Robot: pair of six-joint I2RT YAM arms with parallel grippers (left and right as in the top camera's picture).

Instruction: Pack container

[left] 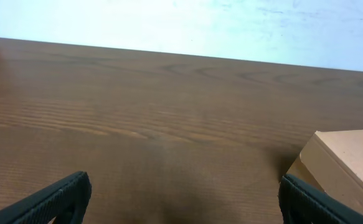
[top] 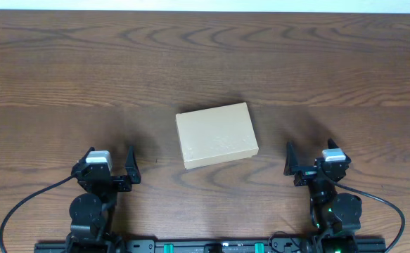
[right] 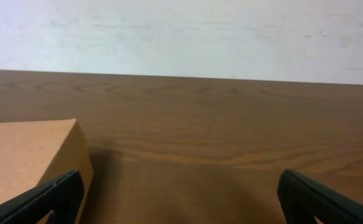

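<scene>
The container (top: 216, 135) is a plain tan cardboard box, lying flat with its lid closed at the middle of the wooden table. It also shows at the right edge of the left wrist view (left: 349, 162) and at the left edge of the right wrist view (right: 28, 158). My left gripper (top: 107, 169) is open and empty near the front edge, left of the box; in its own view the jaws (left: 181, 199) span bare table. My right gripper (top: 316, 163) is open and empty, right of the box; its jaws (right: 181, 196) also span bare table.
The dark wooden table (top: 205, 63) stretches back to a pale wall (right: 181, 31). Black cables (top: 22, 207) loop from both arm bases along the front edge. No tape roll or other loose item is in view.
</scene>
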